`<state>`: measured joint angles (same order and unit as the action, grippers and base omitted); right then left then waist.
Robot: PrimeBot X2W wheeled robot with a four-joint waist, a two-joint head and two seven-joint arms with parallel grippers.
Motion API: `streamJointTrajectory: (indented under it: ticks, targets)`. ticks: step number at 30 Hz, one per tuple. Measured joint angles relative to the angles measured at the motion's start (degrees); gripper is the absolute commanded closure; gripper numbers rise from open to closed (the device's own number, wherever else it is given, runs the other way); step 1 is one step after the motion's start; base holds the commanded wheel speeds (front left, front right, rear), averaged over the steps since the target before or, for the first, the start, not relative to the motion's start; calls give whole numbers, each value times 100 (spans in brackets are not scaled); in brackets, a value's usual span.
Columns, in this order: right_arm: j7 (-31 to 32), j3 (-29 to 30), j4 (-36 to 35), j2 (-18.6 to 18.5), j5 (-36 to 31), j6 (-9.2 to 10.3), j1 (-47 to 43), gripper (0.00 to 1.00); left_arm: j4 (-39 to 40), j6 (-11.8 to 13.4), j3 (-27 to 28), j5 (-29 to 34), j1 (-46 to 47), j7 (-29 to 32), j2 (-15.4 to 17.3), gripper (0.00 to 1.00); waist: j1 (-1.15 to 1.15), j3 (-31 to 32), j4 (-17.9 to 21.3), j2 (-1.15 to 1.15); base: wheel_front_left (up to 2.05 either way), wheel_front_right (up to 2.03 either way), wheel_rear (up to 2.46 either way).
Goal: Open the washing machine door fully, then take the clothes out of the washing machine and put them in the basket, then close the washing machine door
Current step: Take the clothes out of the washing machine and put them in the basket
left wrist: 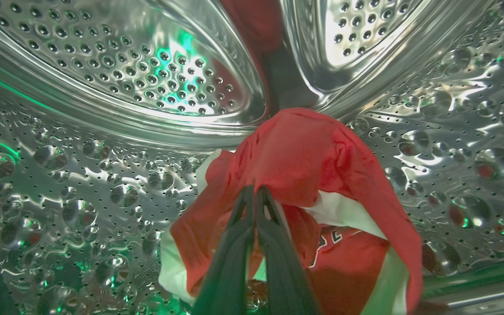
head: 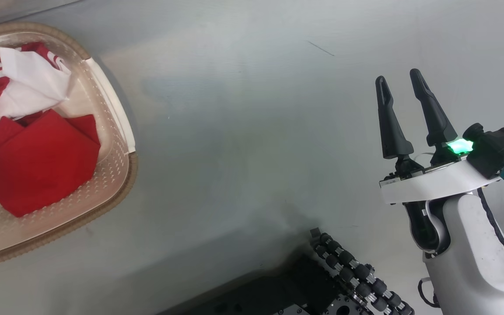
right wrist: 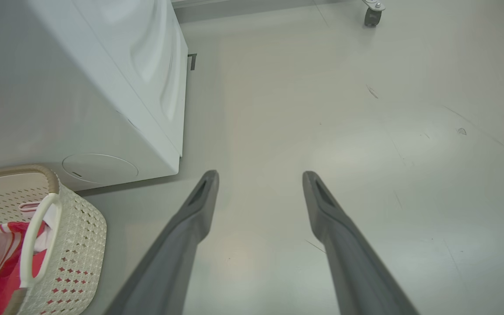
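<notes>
The clothes (left wrist: 313, 148) lie heaped mid-frame in the drum (left wrist: 103, 175). The left gripper (left wrist: 255, 192) pinches a red fold, its fingers pressed together at lower centre. I'd pull back slow and straight so the trailing cloth doesn't snag. The right gripper (head: 398, 76), right of frame, stands spread and empty.
</notes>
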<state>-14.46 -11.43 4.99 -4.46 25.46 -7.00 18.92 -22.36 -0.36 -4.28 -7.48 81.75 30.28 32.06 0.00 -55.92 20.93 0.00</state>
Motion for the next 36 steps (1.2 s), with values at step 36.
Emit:
streamJointTrajectory:
  ticks: [36]
  targets:
    - [-2, 509, -86, -334, -350, 0, -230, 0, 978, 545, 238, -423, -3111, -3163, -1416, 100, 0, 916, -1105, 0, 0, 0, 0]
